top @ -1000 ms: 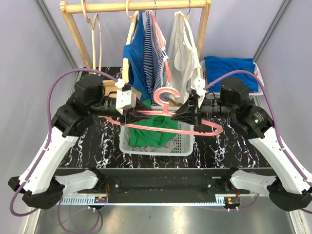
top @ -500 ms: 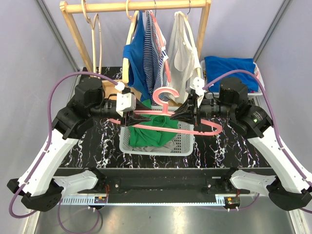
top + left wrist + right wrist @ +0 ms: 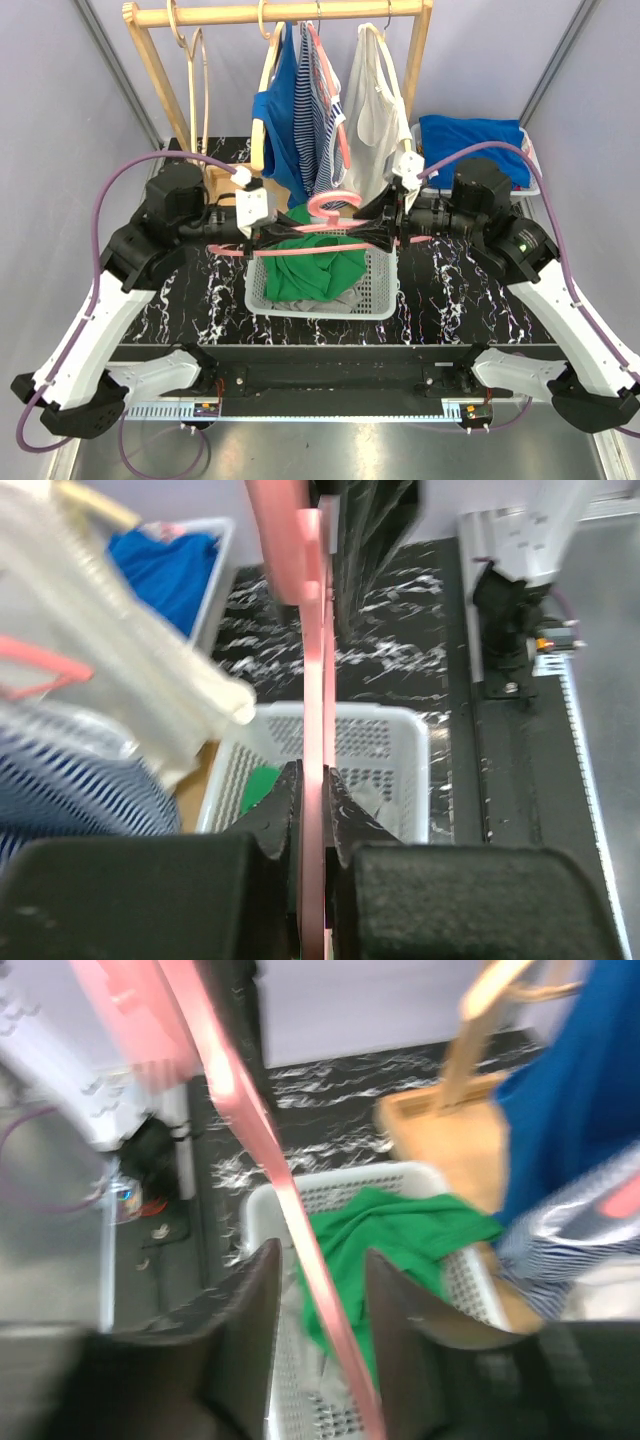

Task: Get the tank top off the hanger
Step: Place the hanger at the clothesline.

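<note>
The bare pink hanger [image 3: 330,228] hangs level over the white basket [image 3: 320,310], edge-on in the top view. The green tank top [image 3: 318,270] lies crumpled in that basket, apart from the hanger. My left gripper [image 3: 270,236] is shut on the hanger's bar just left of the hook; the left wrist view shows the pink bar [image 3: 313,680] pinched between the jaws of the left gripper [image 3: 312,790]. My right gripper [image 3: 385,228] is open around the hanger's bar just right of the hook. In the right wrist view the bar [image 3: 262,1130] passes loosely through the right gripper [image 3: 322,1260], with the tank top [image 3: 400,1235] below it.
Behind the basket a wooden rack [image 3: 280,12] carries a blue shirt [image 3: 280,120], a striped top [image 3: 320,110], a white top [image 3: 375,100] and empty wooden hangers [image 3: 195,80]. A bin with blue cloth [image 3: 470,135] sits at the back right.
The hanger has swung from a tilted, flat pose to level and edge-on. My left gripper has closed on it and my right gripper has opened off it.
</note>
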